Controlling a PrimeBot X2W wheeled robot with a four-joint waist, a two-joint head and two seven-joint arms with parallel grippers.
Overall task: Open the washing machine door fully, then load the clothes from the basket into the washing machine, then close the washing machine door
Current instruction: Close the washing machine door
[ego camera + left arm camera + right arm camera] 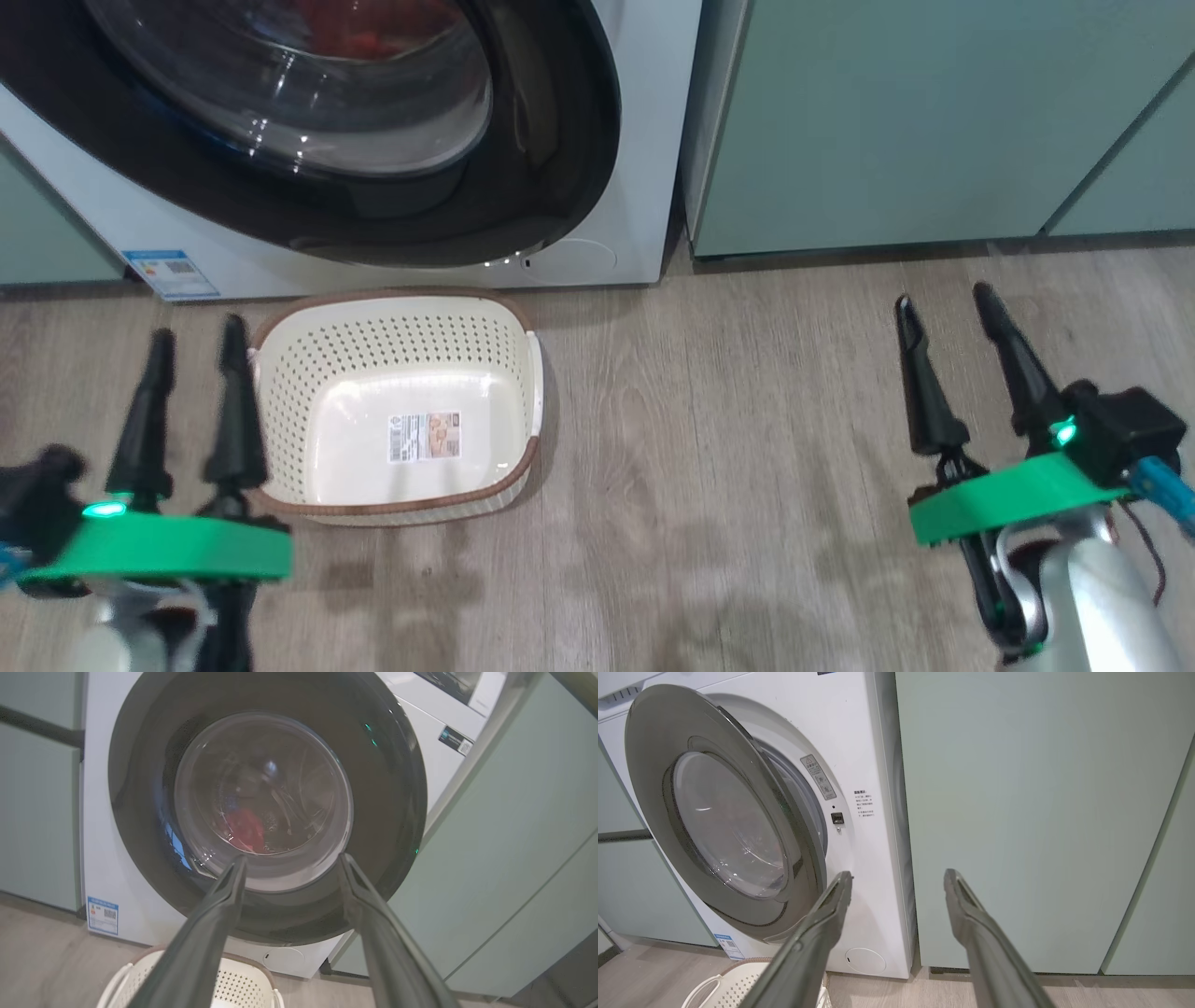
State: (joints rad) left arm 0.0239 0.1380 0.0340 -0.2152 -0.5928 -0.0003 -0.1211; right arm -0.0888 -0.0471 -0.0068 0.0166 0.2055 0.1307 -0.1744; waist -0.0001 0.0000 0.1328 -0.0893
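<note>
- closing the door looks like the step in hand. the washing machine stands at the far left, pale green cabinets on its right.
- and the washing machine door?
- ajar. hinged on the left, its right edge stands off the white front with a gap showing, not latched.
- the basket?
- on the floor just near of the machine, nothing in it but its label sticker.
- so the clothes are loaded?
- red fabric shows through the glass, lying in the drum. i'd judge loading done.
- the arms?
- the left gripper hangs just left of the basket, fingers apart, nothing between them. the right gripper is well off to the right over bare floor, fingers also apart and holding nothing.
- next move?
- in my view, bring one gripper to the door's free right edge and push it toward the far side until the latch catches. a push on the black rim seems safer than on the bulging glass.
</note>
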